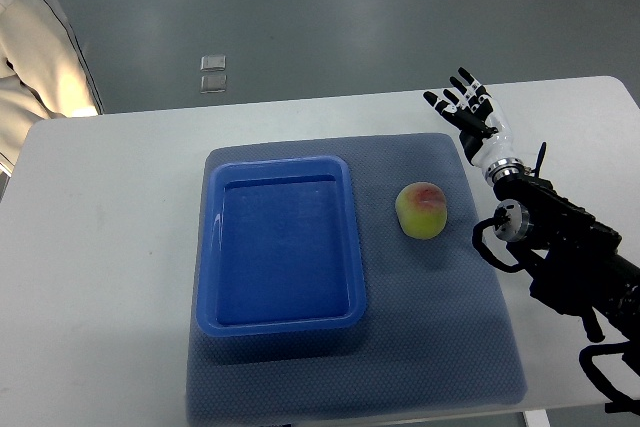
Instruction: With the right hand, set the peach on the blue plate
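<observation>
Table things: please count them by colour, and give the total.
Blue: 1, the plate
Grey-blue: 1, the mat
Yellow-green with red: 1, the peach
Total: 3
The right hand is open, apart from the peach, and is not counted.

white table (110,237) with a grey mat (440,347) spread flat across its middle
</observation>
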Robot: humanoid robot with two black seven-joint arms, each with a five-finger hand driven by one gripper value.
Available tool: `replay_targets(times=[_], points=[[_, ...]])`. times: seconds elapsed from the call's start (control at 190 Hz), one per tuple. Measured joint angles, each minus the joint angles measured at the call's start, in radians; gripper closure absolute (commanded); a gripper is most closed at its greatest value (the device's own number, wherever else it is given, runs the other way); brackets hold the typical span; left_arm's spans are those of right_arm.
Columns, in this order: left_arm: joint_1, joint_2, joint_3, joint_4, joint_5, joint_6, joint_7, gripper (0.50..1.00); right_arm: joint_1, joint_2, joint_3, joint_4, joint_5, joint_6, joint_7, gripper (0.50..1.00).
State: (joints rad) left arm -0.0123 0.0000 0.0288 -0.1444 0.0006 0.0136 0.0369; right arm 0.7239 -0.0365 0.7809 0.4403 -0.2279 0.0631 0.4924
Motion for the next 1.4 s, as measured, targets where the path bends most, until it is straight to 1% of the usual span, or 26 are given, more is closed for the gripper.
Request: replay_targets(times=[0.368,1.399], points=[[0.009,0.000,0.001,0.002,0.000,0.007,0.021,0.500,0.000,-0.005,-0.001,0.000,0.000,0.000,0.002,0.570],[0.003,0.000,-0.004,-0.002,-0.001,0.008,0.021,0.500,-0.005,-0.015,-0.002,0.005,-0.001,-0.002,0.002,0.570]])
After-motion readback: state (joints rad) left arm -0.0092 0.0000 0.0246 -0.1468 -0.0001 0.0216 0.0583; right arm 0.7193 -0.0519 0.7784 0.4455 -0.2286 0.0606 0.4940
